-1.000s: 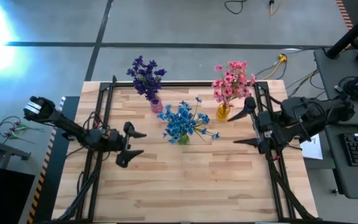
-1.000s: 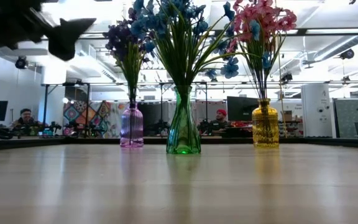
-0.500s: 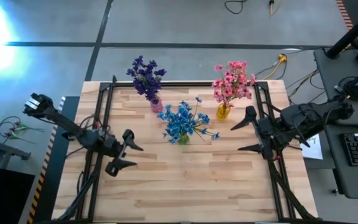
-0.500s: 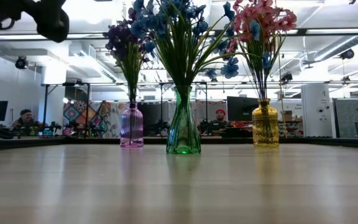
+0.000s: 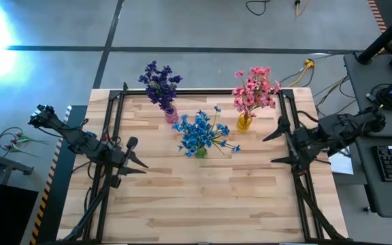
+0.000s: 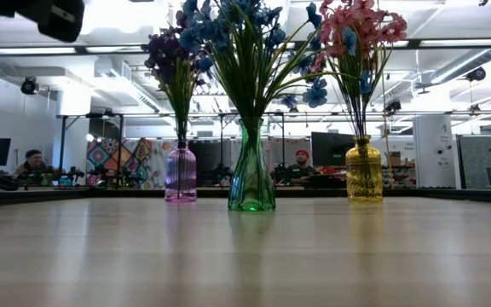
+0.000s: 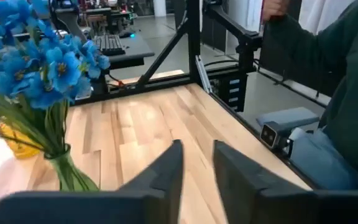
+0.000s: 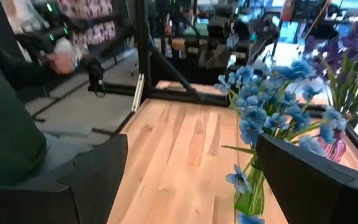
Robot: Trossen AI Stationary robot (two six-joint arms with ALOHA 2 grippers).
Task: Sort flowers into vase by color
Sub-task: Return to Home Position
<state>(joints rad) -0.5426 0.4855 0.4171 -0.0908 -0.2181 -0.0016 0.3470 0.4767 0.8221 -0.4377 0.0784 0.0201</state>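
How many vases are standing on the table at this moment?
3. A purple vase stands at the far left, a green vase in the middle and nearer the front, and a yellow vase at the far right. None seems to be hidden.

Glossy translucent green vase (image 6: 251,183) on smooth pale wood table (image 6: 245,256)

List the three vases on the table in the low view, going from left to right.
From the left: purple vase → green vase → yellow vase.
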